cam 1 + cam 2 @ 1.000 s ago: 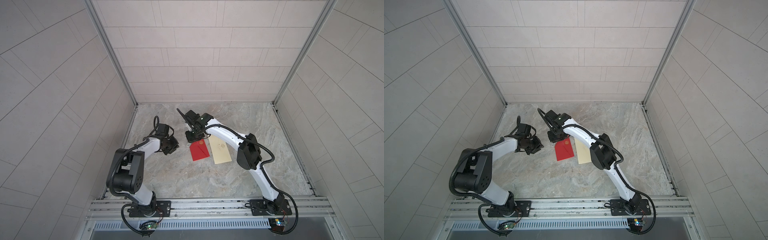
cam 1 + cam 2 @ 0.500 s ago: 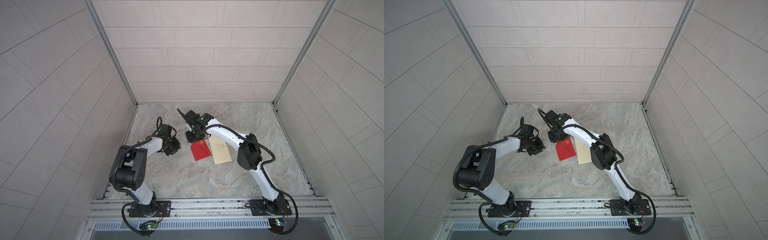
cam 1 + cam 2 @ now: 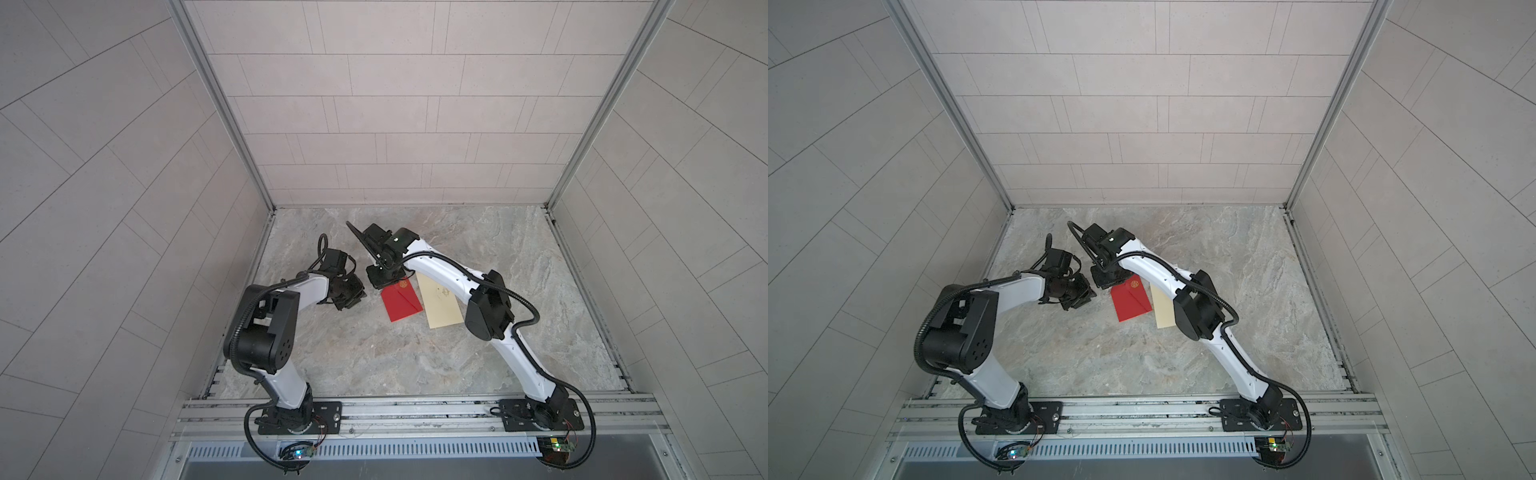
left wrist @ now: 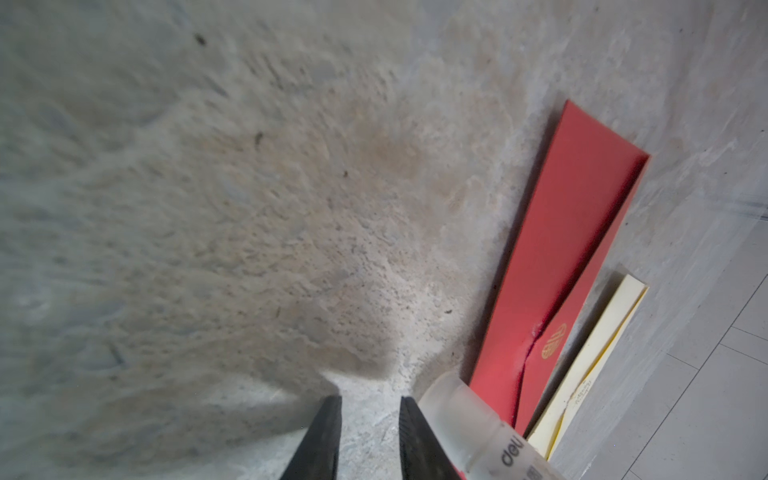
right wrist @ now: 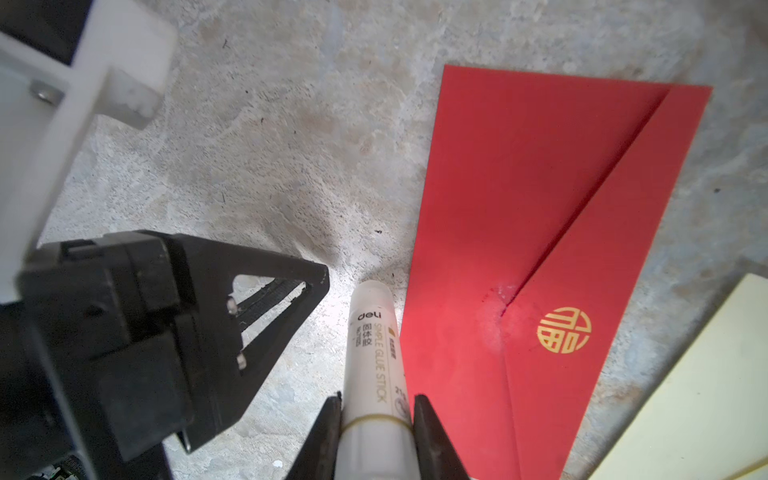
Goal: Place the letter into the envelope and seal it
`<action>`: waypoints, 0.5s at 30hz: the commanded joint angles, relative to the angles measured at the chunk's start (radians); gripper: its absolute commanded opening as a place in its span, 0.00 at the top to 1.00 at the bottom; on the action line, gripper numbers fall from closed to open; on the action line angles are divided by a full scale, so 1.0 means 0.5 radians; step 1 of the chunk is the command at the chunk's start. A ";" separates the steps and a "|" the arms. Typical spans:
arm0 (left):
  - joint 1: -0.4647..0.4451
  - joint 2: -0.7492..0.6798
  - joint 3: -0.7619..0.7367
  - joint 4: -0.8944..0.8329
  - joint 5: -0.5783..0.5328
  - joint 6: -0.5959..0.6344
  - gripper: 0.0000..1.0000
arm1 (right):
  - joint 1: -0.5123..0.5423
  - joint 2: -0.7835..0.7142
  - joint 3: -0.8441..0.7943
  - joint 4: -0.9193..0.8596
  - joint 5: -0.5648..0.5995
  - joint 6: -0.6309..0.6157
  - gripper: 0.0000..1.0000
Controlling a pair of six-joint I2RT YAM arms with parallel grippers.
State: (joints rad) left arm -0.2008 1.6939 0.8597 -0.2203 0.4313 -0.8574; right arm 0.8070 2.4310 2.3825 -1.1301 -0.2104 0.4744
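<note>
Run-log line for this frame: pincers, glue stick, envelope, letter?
right pincer: shut on glue stick | left pincer: open, empty, near stick's cap | red envelope: lying flat | letter: beside it, not inserted

You work over a grey marbled tabletop (image 3: 374, 353). Pale tiled walls (image 3: 395, 104) rise from its far edge and both sides, with metal corner posts (image 3: 224, 108) at its far corners. An aluminium rail (image 3: 415, 411) runs along its near edge, and a slotted vent grille (image 3: 415, 449) lies just past that, farther from the tabletop.

Letter (image 3: 440, 309) partly hidden under right arm (image 3: 486, 309) (top views).
</note>
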 commanded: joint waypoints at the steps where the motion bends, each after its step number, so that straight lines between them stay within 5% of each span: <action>1: -0.017 0.090 -0.032 -0.063 -0.031 -0.021 0.68 | 0.033 0.100 0.043 -0.157 0.107 0.036 1.00; 9: -0.016 0.031 -0.055 -0.049 -0.043 -0.064 0.68 | 0.034 0.148 -0.024 -0.113 0.060 0.050 1.00; 15: 0.001 -0.091 -0.017 -0.113 -0.135 -0.066 0.68 | -0.051 -0.271 -0.341 0.320 -0.129 0.074 1.00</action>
State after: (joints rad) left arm -0.2031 1.6852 0.8585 -0.2195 0.4202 -0.8829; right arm 0.7998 2.3875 2.2925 -1.0557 -0.2363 0.4957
